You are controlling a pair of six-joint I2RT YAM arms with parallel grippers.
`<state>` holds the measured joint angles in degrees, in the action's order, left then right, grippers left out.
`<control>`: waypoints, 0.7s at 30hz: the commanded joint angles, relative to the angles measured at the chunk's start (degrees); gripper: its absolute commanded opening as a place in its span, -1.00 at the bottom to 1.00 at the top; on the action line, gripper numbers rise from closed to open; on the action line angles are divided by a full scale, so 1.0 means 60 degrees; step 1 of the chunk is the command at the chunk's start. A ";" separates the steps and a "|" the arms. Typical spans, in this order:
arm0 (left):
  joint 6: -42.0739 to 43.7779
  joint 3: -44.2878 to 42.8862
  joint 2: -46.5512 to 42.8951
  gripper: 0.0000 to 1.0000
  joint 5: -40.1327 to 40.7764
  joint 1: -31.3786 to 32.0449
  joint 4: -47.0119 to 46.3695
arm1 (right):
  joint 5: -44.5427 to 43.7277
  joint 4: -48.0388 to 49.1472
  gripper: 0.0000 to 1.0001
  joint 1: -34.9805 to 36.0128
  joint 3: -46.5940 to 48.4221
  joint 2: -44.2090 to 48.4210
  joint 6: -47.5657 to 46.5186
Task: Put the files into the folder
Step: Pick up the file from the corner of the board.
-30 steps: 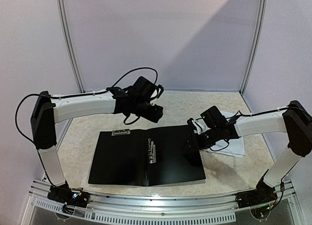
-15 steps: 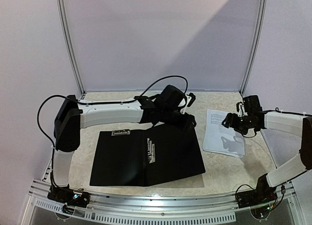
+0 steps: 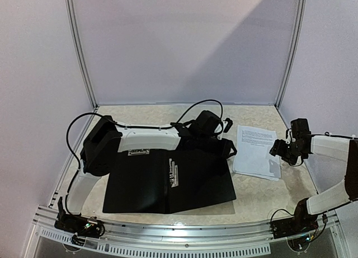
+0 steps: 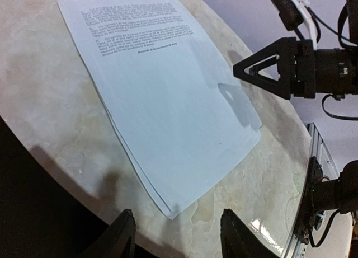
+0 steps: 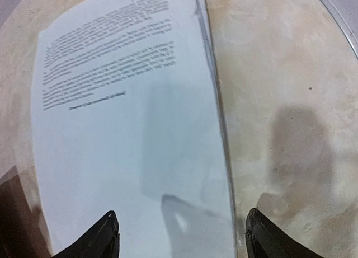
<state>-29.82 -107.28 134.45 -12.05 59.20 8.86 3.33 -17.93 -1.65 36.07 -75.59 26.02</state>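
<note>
Beige marbled surface (image 3: 168, 115): folder (image 3: 168, 182) lies open near-centre, ready to receive; files (image 3: 256, 151) lie flat just right of it, ungripped; left jaws, spread and empty, hover by their left side, right jaws, likewise released, over their right edge, probably for a two-sided pickup.

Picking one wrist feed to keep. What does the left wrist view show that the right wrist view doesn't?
Only the left wrist view: the right tool, open, near the files. Only the right wrist view: nothing new, just a closer look at the printed text. Both: the files lying flat on the table, ungripped.
</note>
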 commanded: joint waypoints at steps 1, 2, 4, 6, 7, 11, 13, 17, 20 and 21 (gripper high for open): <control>-0.0606 -0.0329 0.0642 0.04 -0.0631 0.0164 -0.0675 | 0.0123 -0.0352 0.53 -0.0346 -0.0079 -0.0242 -0.0277; -0.0630 -0.0386 0.0737 0.03 -0.0617 0.0167 -0.0745 | 0.0086 -0.0344 0.54 -0.0398 -0.0124 -0.0234 -0.0336; -0.0751 -0.0503 0.0922 0.03 -0.0612 0.0168 -0.0849 | 0.0160 -0.0340 0.54 -0.0487 -0.0165 -0.0295 -0.0415; -0.0907 -0.0578 0.1130 0.03 -0.0622 0.0168 -0.0978 | 0.0490 -0.0295 0.54 -0.0515 -0.0175 -0.0444 -0.0442; -0.0984 -0.0619 0.1252 0.01 -0.0658 0.0168 -0.1049 | 0.0661 -0.0283 0.53 -0.0512 -0.0158 -0.0639 -0.0446; -0.1293 -0.0914 0.1753 -0.13 -0.0863 0.0168 -0.1268 | 0.1207 -0.0342 0.52 -0.0527 -0.0087 -0.1157 -0.0349; -0.1412 -0.1072 0.2001 -0.18 -0.0943 0.0168 -0.1313 | 0.1312 -0.0328 0.52 -0.0530 -0.0105 -0.1237 -0.0310; -0.1665 -0.1171 0.2242 -0.27 -0.1025 0.0168 -0.1685 | 0.1426 -0.0261 0.50 -0.0530 -0.0164 -0.1191 -0.0305; -0.1770 -0.1188 0.2367 -0.30 -0.1056 0.0168 -0.1711 | 0.1471 -0.0270 0.49 -0.0531 -0.0166 -0.1106 -0.0268; -0.1803 -0.1212 0.2395 -0.30 -0.1125 0.0168 -0.1706 | 0.1479 -0.0263 0.48 -0.0531 -0.0179 -0.1046 -0.0258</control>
<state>-39.13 -113.03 147.00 -17.52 59.48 0.51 10.26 -18.46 -4.62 36.07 -81.65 23.94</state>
